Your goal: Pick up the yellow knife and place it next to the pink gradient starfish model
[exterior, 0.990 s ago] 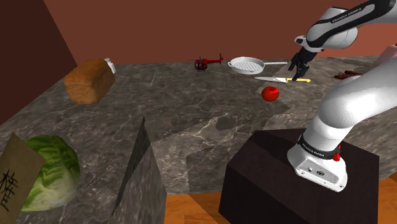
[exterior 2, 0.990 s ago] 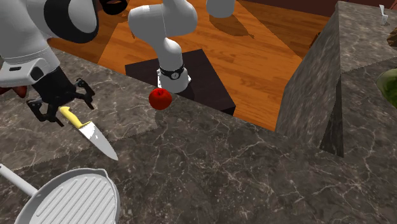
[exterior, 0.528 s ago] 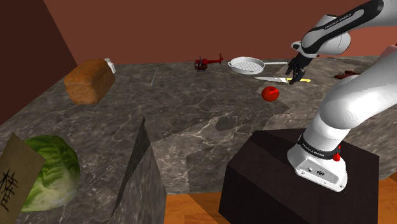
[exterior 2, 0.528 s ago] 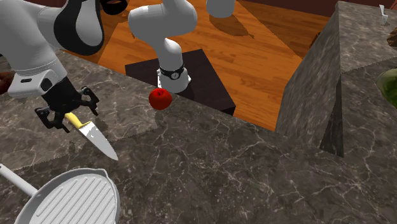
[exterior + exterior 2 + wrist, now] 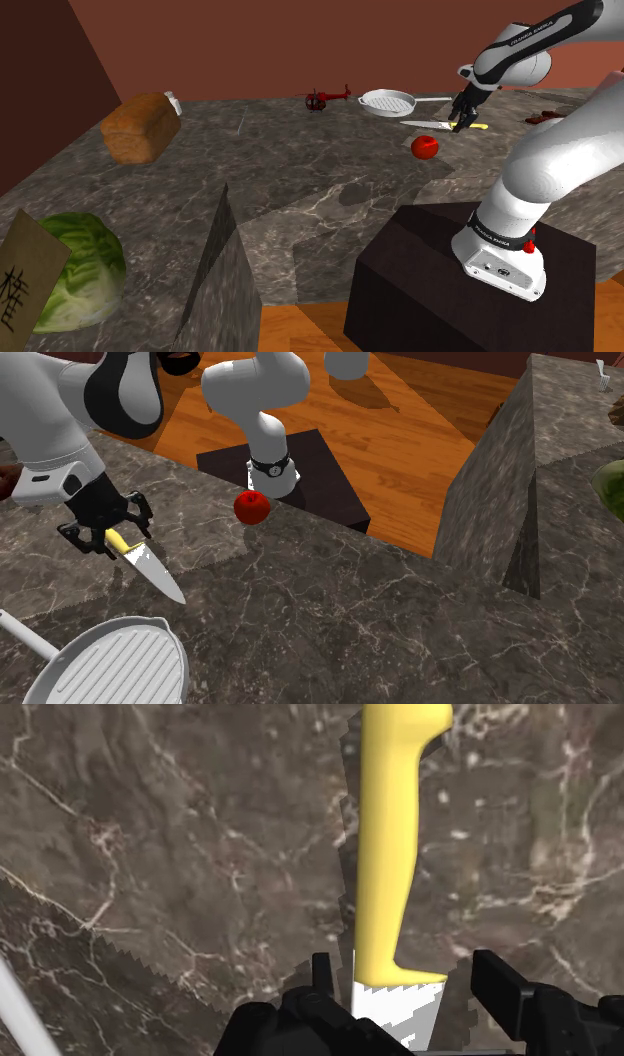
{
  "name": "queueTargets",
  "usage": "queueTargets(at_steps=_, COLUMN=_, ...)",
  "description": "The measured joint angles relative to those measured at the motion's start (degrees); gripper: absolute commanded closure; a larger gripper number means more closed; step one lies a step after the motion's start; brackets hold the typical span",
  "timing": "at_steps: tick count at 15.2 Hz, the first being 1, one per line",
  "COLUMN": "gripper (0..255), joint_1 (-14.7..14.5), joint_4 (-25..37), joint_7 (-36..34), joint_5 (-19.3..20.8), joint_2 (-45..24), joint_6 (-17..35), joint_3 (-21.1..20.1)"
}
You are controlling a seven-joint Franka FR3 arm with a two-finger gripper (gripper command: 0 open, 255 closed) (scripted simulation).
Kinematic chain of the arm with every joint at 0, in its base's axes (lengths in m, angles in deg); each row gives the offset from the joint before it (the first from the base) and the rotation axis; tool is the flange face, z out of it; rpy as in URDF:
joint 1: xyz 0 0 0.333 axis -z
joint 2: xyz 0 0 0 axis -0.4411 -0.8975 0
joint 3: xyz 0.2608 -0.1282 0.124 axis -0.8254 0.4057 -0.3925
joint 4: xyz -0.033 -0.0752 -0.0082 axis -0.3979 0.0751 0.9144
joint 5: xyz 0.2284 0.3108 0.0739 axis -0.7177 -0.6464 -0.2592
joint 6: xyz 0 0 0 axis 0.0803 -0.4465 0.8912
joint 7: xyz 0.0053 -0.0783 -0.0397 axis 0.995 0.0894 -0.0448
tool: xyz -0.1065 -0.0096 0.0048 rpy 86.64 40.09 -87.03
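Yellow knife (image 5: pixel 385 834) right beneath the gripper (image 5: pixel 407 972), flat on the dark marbled counter (image 5: pixel 150 854). Straddled by the two black fingers (image 5: pixel 497 976), which stand apart on either side with a gap to the handle, so spread and not yet gripping. Long axis straight away from the palm: pale blade root between the fingertips, handle stretching ahead. Lies across the closing line, so by judgement calls for a squeeze and then a lift.

Close by on the blade side, a ribbed white pan (image 5: pixel 110 667). Back toward the stand, a red apple (image 5: pixel 251 507). Beyond the handle end, a flat reddish thing (image 5: pixel 543 117), perhaps the starfish model, too small to tell.

Farther along the counter, a red toy helicopter (image 5: pixel 325 97), a bread loaf (image 5: pixel 140 127) and a cabbage (image 5: pixel 75 270). Past all that, wooden floor (image 5: pixel 400 432) and reddish-brown wall (image 5: pixel 300 40)
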Motion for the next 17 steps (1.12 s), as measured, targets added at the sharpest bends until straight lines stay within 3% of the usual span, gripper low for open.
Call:
queueTargets(at_steps=7, gripper=255, joint_1=0.02, joint_4=0.05, joint_7=0.01, joint_5=-0.01, joint_2=0.07, joint_6=-0.05, joint_3=-0.05)
queueTargets(at_steps=17, gripper=255, joint_1=3.65, joint_4=2.91, joint_7=-1.90, joint_5=0.68, joint_2=5.58, joint_6=-8.73, joint_3=-6.00)
